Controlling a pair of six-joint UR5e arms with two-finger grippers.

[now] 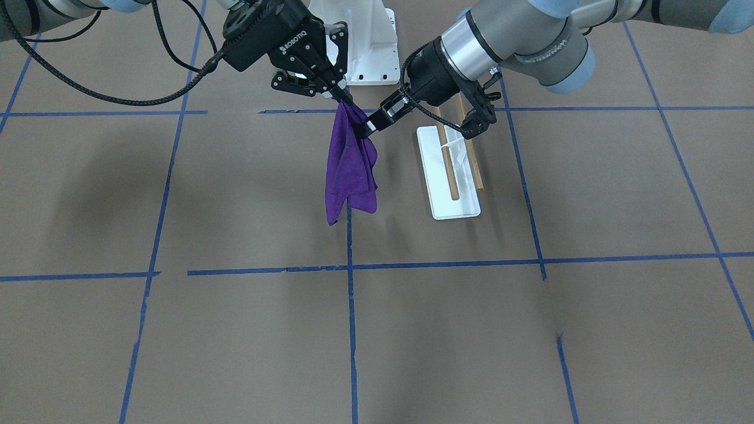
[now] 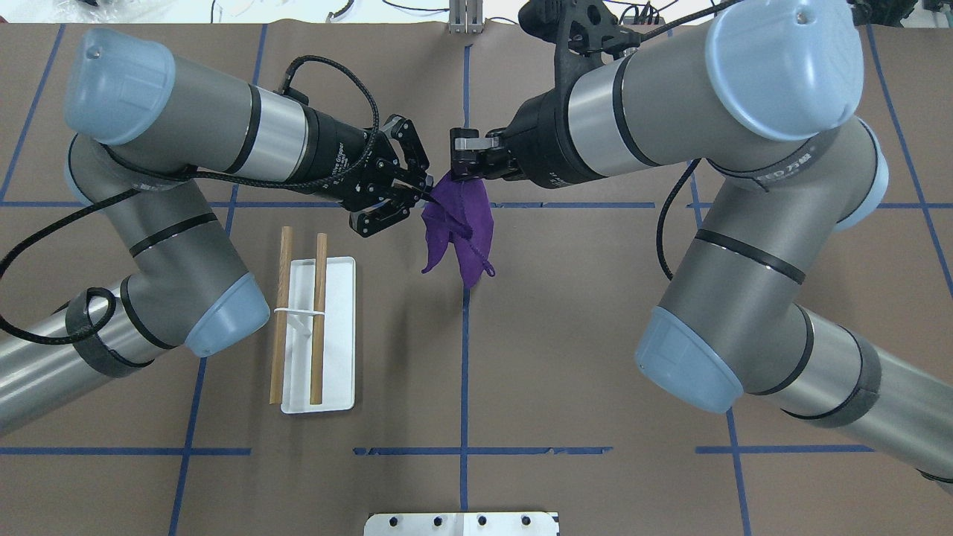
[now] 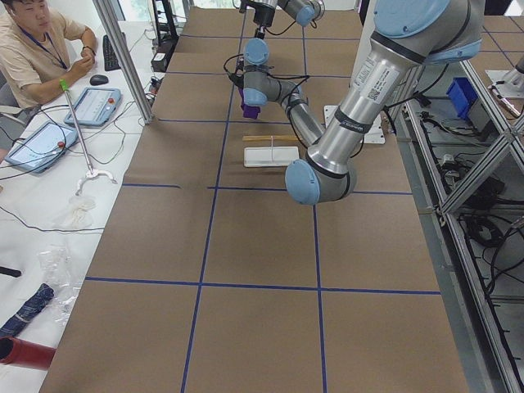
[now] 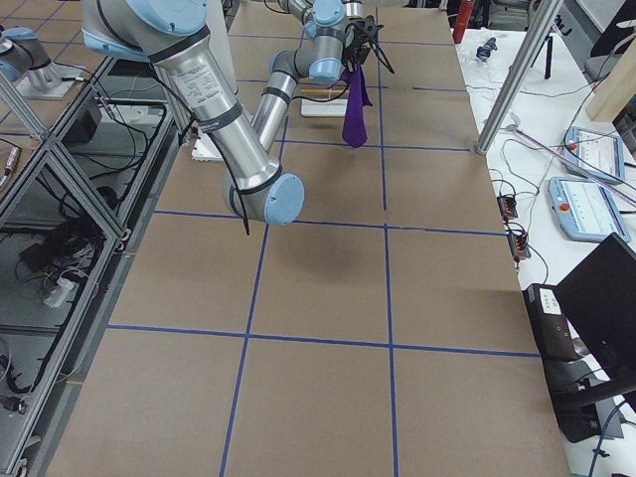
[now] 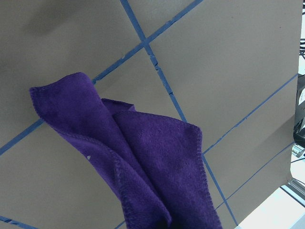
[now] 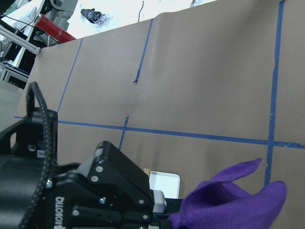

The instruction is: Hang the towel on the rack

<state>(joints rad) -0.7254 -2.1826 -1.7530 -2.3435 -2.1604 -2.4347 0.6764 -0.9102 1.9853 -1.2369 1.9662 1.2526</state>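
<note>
The purple towel [image 1: 349, 168] hangs limp in the air over the table's middle, pinched at its top by both grippers. My left gripper [image 1: 368, 128] is shut on the towel's upper edge [image 2: 461, 223]. My right gripper [image 1: 341, 100] is shut on the towel's top corner, right beside the left one. In the overhead view the left gripper [image 2: 428, 197] and the right gripper [image 2: 458, 173] meet tip to tip. The rack [image 2: 335, 372] stands on its white base with two wooden dowels [image 2: 319, 313], on the left arm's side of the towel. The towel fills part of the left wrist view [image 5: 143, 162].
A large white metal pedestal [image 1: 365, 47] with bolt holes stands at the robot's edge of the table, behind the grippers. Blue tape lines [image 1: 351, 330] cross the brown table. An operator [image 3: 33, 49] sits at a side desk beyond the table.
</note>
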